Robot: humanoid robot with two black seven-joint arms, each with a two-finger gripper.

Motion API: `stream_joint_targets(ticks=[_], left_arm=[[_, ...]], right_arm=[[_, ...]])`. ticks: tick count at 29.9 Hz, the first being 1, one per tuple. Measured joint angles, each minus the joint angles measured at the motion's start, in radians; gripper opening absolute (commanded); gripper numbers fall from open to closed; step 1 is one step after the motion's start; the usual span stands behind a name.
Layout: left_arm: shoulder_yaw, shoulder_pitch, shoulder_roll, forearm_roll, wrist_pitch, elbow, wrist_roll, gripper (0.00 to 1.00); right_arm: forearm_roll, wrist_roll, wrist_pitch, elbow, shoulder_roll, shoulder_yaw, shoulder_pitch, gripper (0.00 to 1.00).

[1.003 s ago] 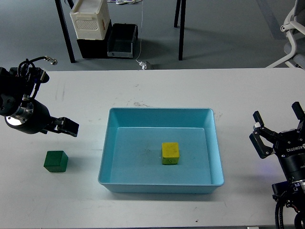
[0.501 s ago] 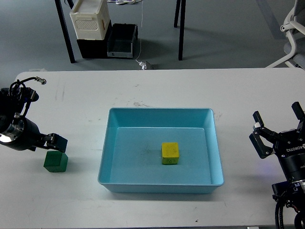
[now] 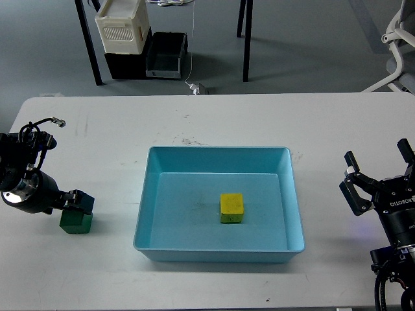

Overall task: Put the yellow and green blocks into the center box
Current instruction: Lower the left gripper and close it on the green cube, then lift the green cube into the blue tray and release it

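The yellow block (image 3: 231, 207) lies on the floor of the blue box (image 3: 219, 249) at the middle of the frame, a little right of the box's centre, so that half of the task looks done. The green block (image 3: 76, 221) is still outside, on the white table (image 3: 207, 123) at the lower left of the frame, well apart from the box's left wall; getting it into the box is what remains.

The left gripper (image 3: 79, 201) sits right at the top of the green block, coming in from the left edge. Its fingers are seen small and dark, and I cannot tell whether they are spread or already closed on the block. The right gripper (image 3: 379, 173) waits at the lower right of the frame, well away from the box, its fingers spread apart and holding nothing.

Compared with a second ago, the left arm has dropped from the middle left of the frame, where its gripper hung clear above and to the right of the green block, down onto it. Both blocks, the box and the right arm have not moved.
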Motion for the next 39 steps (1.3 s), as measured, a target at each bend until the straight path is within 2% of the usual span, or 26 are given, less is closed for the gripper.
stream_joint_targets(ticks=[4,5,6,7,10,14,16,19,23,28,33,39], left_arm=[[-0.002,0.007,0.0,0.001,0.0,0.0,0.0,0.96],[-0.002,0.007,0.0,0.001,0.0,0.0,0.001,0.86],[-0.002,0.007,0.0,0.002,0.0,0.0,0.001,0.63],[-0.002,0.007,0.0,0.003,0.0,0.0,0.002,0.45],[-0.002,0.007,-0.002,0.017,0.0,-0.008,0.012,0.15],[-0.002,0.006,-0.004,0.025,0.0,-0.015,0.115,0.03],[-0.002,0.005,-0.003,0.025,0.0,-0.018,0.146,0.02],[-0.018,-0.003,0.006,0.025,0.0,-0.038,0.161,0.02],[-0.066,-0.038,0.008,0.026,0.0,-0.067,0.159,0.02],[-0.079,-0.229,-0.011,0.002,0.0,-0.101,0.133,0.02],[-0.081,-0.412,-0.135,-0.103,0.0,-0.113,0.093,0.01],[-0.083,-0.464,-0.331,-0.185,0.0,-0.097,0.072,0.02]], right_arm=[[0.0,0.0,0.0,0.0,0.0,0.001,0.0,1.0],[-0.001,0.0,0.0,0.0,0.0,0.001,0.0,1.0],[-0.001,0.0,0.0,0.0,0.0,0.001,0.0,1.0],[-0.001,0.0,0.0,0.0,0.0,0.001,0.0,1.0],[-0.002,-0.001,0.0,0.0,0.0,0.001,0.0,1.0],[-0.002,-0.001,0.0,0.0,0.0,0.001,0.0,1.0],[-0.002,0.0,0.0,0.0,0.0,0.001,0.0,1.0],[-0.002,0.0,0.0,0.0,0.0,0.001,0.0,1.0],[-0.002,0.0,0.0,0.0,0.0,0.001,0.0,1.0],[-0.002,0.0,0.0,-0.001,0.0,0.002,0.0,1.0],[-0.002,0.0,-0.001,-0.002,0.0,0.002,0.0,1.0],[-0.002,0.002,-0.001,-0.005,0.0,0.002,0.0,1.0]])
